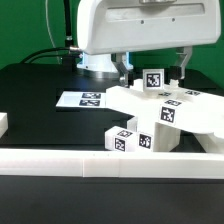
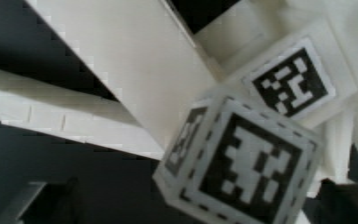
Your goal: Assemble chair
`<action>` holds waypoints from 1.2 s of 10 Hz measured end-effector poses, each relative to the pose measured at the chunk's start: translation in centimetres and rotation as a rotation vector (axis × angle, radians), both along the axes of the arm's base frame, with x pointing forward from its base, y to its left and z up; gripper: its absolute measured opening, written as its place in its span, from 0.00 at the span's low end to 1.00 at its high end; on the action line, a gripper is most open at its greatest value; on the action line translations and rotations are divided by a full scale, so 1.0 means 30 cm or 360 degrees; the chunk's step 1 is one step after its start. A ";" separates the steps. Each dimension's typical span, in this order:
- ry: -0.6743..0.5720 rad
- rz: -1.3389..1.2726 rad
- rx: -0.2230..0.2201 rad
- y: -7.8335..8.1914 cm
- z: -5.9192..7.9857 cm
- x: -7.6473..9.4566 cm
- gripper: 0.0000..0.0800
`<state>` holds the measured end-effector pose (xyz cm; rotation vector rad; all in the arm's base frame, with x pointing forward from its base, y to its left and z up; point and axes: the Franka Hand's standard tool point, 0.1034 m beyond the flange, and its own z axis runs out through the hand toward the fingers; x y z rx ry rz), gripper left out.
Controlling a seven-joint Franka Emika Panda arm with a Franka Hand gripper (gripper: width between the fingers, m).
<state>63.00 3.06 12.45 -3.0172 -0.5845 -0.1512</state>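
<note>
The chair's white parts lie in a cluster on the black table in the exterior view: a flat slab (image 1: pixel 140 100), tagged blocks (image 1: pixel 130 140) at its front and a larger tagged part (image 1: pixel 178 112) on the right. My gripper (image 1: pixel 155 74) hangs over the cluster, jaws wide apart, with a small tagged post end (image 1: pixel 153 80) standing between the fingers. In the wrist view this tagged post end (image 2: pixel 247 150) fills the space between the dark fingertips (image 2: pixel 37 200), with a gap on one side. White bars (image 2: pixel 123 60) and a second tag (image 2: pixel 286 80) lie behind it. The gripper (image 2: pixel 202 205) is open.
The marker board (image 1: pixel 80 99) lies flat on the exterior view's left of the cluster. A long low white border wall (image 1: pixel 100 165) runs along the front, with a short piece (image 1: pixel 4 124) at the left edge. Cables hang behind the arm.
</note>
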 end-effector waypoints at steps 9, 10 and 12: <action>-0.0052 0.1118 -0.0191 -0.009 0.008 -0.010 0.81; -0.0053 0.1186 -0.0204 -0.008 0.009 -0.009 0.81; -0.0021 0.1090 -0.0187 0.003 0.009 -0.008 0.81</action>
